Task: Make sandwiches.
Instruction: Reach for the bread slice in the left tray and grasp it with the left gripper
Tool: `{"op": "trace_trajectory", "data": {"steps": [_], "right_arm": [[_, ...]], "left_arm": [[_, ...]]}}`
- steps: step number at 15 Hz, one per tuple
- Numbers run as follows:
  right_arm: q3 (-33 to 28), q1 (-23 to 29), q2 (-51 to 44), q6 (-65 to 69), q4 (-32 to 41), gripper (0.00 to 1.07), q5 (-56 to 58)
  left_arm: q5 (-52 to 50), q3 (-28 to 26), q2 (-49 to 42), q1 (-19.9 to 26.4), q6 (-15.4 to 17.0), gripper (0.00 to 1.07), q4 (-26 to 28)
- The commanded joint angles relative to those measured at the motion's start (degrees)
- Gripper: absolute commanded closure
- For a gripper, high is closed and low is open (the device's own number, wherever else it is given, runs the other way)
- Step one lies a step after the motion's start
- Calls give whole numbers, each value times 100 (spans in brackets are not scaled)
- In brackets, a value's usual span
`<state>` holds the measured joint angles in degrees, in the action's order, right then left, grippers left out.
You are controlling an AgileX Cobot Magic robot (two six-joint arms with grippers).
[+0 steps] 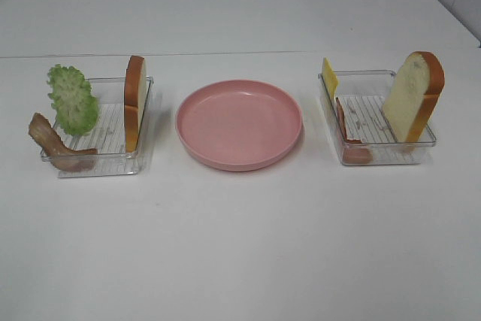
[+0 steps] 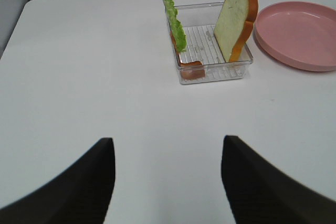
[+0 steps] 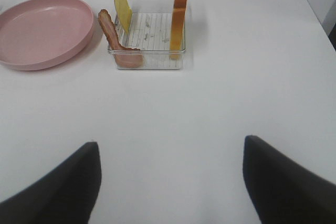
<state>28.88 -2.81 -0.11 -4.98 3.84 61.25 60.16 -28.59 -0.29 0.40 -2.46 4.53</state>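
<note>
Seen from above, the sandwich parts stand unassembled on the white table [image 1: 240, 253]. In the left clear tray [image 1: 96, 165], the green lettuce [image 1: 73, 99] and brown bacon strip [image 1: 54, 143] lean over its left wall, and a bread slice [image 1: 134, 103] stands on edge against its right wall. In the right clear tray [image 1: 391, 154], the yellow cheese [image 1: 329, 77] sits at the far-left corner, the pinkish ham [image 1: 347, 137] along the left wall, and the second bread slice [image 1: 413, 97] leans at the right end. The pink plate [image 1: 225, 160] lies between the trays. In my wrist views the left hand [image 2: 167, 140] and right hand [image 3: 170, 141] are each spread wide, gripping nothing, on the near side of their trays
</note>
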Motion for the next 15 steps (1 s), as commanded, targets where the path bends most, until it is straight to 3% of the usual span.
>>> {"op": "trace_trajectory", "data": {"steps": [1,4,6,8,10,11,15], "right_arm": [[-6,-46,-92,-46,29,34,-57],[-6,-46,-92,-46,29,34,-57],[-6,-46,-92,-46,29,34,-57],[-6,-46,-92,-46,29,34,-57],[-6,-46,-92,-46,29,34,-57],[-6,-46,-92,-46,29,34,-57],[-6,-46,-92,-46,29,34,-57]], "left_arm": [[-57,-11,-109,6,-17,49,109],[-521,-447,206,6,80,49,201],[-733,-751,865,6,367,49,235],[-882,-1071,1558,6,407,49,350],[-762,-1656,2750,6,401,49,625],[-424,-2315,4062,6,195,49,934],[23,-3432,6205,6,-11,49,1175]]}}
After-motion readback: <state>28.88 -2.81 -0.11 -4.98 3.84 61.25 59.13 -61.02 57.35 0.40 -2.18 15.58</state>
